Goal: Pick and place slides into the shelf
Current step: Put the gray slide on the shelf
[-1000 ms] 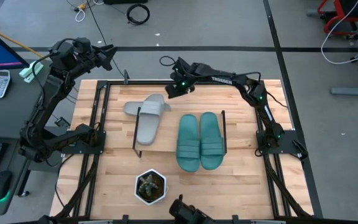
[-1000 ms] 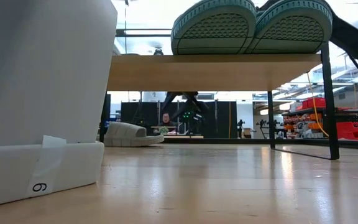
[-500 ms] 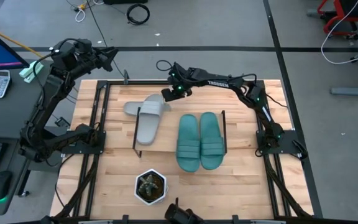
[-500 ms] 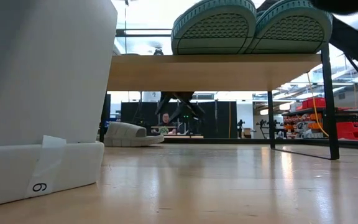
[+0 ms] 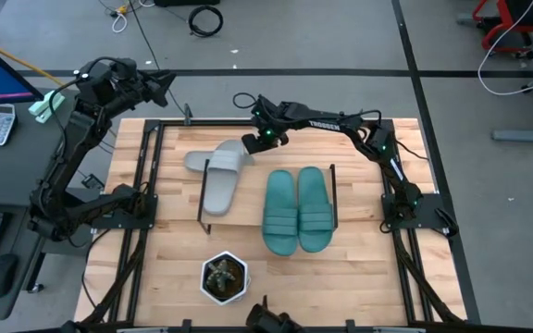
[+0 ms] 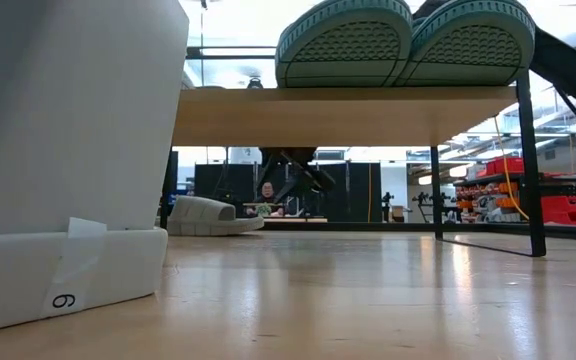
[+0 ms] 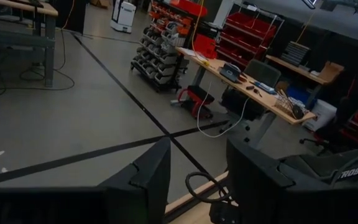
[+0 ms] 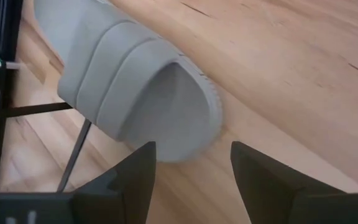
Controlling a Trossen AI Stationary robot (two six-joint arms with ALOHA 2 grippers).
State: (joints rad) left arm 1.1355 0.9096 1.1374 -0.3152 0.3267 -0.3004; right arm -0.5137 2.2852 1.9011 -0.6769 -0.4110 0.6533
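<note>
The slides: the teal pair (image 5: pixel 299 210) sits side by side on the shelf (image 5: pixel 248 208), one grey slide (image 5: pixel 220 188) lies lengthwise on its left part, and the other grey slide (image 5: pixel 218 160) lies crosswise on the counter (image 5: pixel 359 268) behind, lower than the first and clear of it. The right gripper (image 5: pixel 251 145) hovers at this loose slide's open end, jaws spread and empty; the left gripper (image 5: pixel 165 83) waits off the far-left corner, jaws parted, holding nothing. The risk, as I judge it: the strap is soft and wide, so a shallow bite could slip, or a nudge could shove the neighbouring slide askew. The counter is pale plank wood, with a potted plant (image 5: pixel 224 277) up front; beyond lie a grey floor, cables and red storage racks (image 7: pixel 247 31).
</note>
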